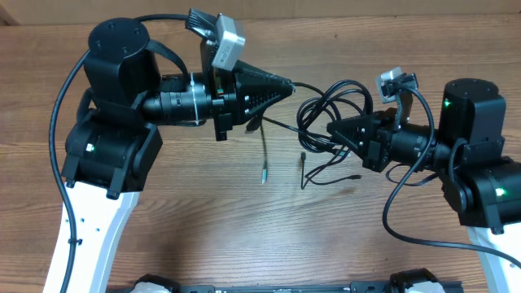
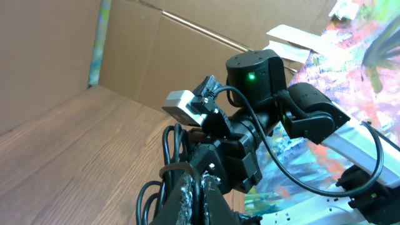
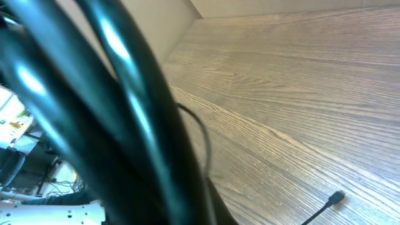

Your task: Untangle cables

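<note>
Table (image 1: 212, 236): cables (image 1: 264, 150) whole only overhead

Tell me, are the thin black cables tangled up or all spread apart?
Tangled. The cables loop over each other in one bunch; only a few plug ends trail free on the table.

Smooth matt wood-grain surface (image 1: 203, 212), cables (image 1: 319, 102) held above it in glossy black plastic; matt cardboard wall (image 2: 156, 50) behind it

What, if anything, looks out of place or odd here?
The cables are bunched in a looped knot between the left end effector and the right end effector, both shut, with loose plug ends trailing onto the table. In the right wrist view they crowd the lens, blurred.
</note>
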